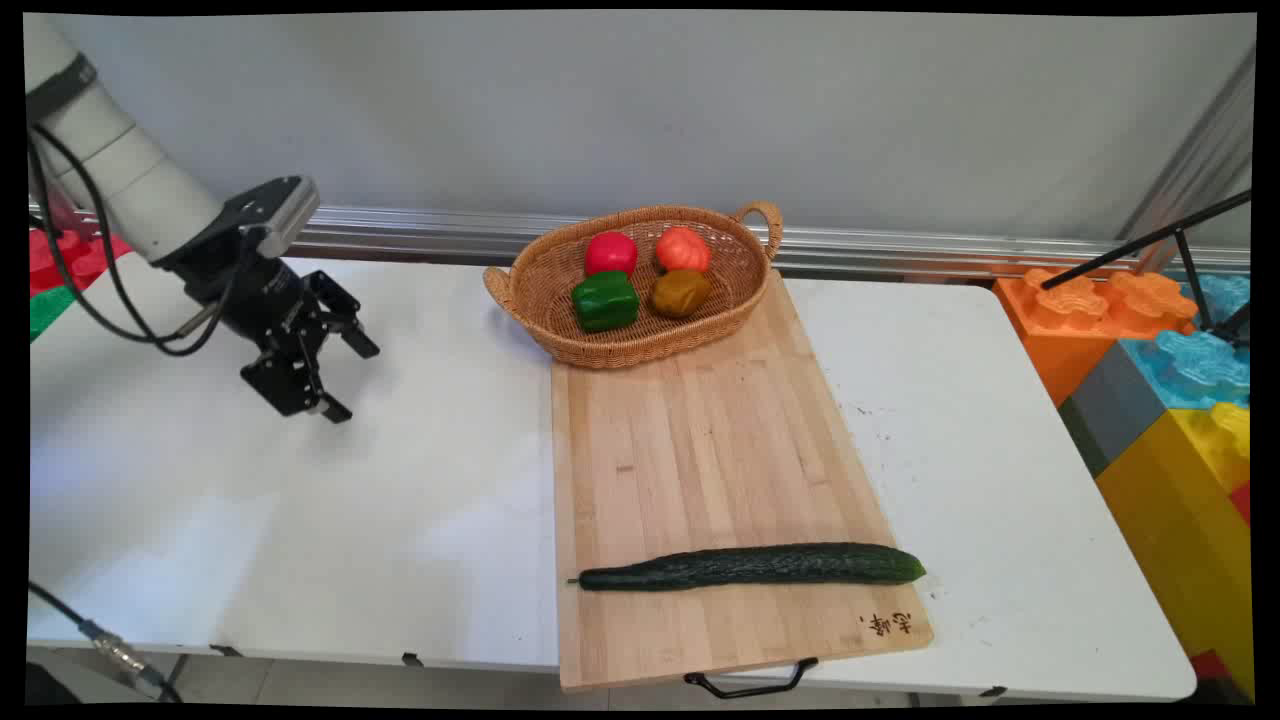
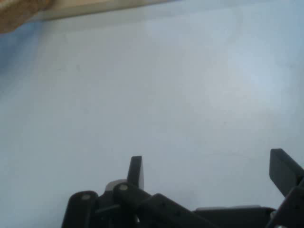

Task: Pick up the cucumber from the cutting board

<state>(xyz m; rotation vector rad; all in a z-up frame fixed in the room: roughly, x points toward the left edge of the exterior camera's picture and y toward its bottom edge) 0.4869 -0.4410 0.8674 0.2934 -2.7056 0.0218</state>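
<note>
Over the left part of the white worktop (image 1: 250,500), well apart from everything that lay on it, my fingers (image 1: 348,380) hung spread wide and released, with nothing between them. They pointed down and towards the right, above bare worktop. The hand view showed the same: my fingers (image 2: 209,164) rose from the bottom edge with a broad gap, pale worktop (image 2: 152,95) ahead, and along the top only the edge of the wooden cutting board (image 2: 95,9) and a corner of the wicker basket (image 2: 19,12).

The wooden cutting board (image 1: 700,440) was the nearest thing to me, lying lengthwise in the middle of the worktop, its black handle (image 1: 750,685) at the near end. A long dark cucumber (image 1: 750,565) lay across its near end, its right tip reaching just past the board's edge. The wicker basket (image 1: 520,290) sat on the far end, overhanging to the left. Inside it were four pieces: a red vegetable (image 1: 610,252) and an orange one (image 1: 683,248) at the back, a green bell pepper (image 1: 605,300) and a brownish-yellow pepper (image 1: 681,292) in front, packed close. Large coloured toy blocks (image 1: 1150,330) stood beyond the worktop's right end.

By my judgement, the cucumber had open board all round it, while the basket pieces touched their neighbours and left little room beside them.
</note>
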